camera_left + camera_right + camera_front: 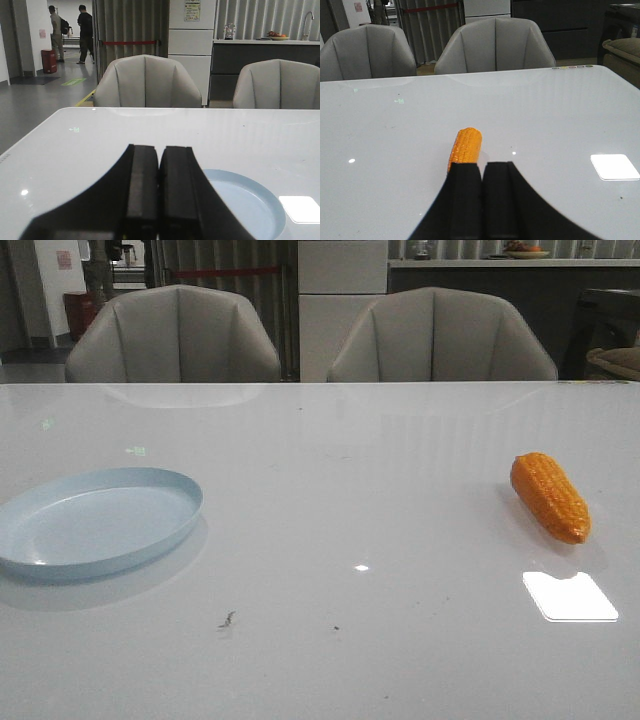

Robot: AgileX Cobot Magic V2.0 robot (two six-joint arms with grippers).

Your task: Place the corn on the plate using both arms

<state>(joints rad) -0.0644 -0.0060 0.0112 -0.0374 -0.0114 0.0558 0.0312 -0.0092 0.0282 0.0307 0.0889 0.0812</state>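
The left black two-fingered pincer (158, 195) has its fingers pressed together with nothing between them; well ahead of and far below it lies the round, shallow, pale blue plate (250, 205), partly hidden behind the fingers; the right black two-fingered pincer (482, 200) is likewise pressed together and bare; the orange, bumpy, glossy plastic toy corn cob (465, 147) lies well ahead of and far below its fingertips, its near end hidden behind them, but they do not touch. From the front, neither arm shows; the plate (95, 520) sits flat on the glossy white bench (340, 490) at its left edge; the corn (550, 497) lies on its side near the right edge, tapered end toward the near edge, well apart from the plate. Two grey padded chairs (173, 335) stand behind the far edge.
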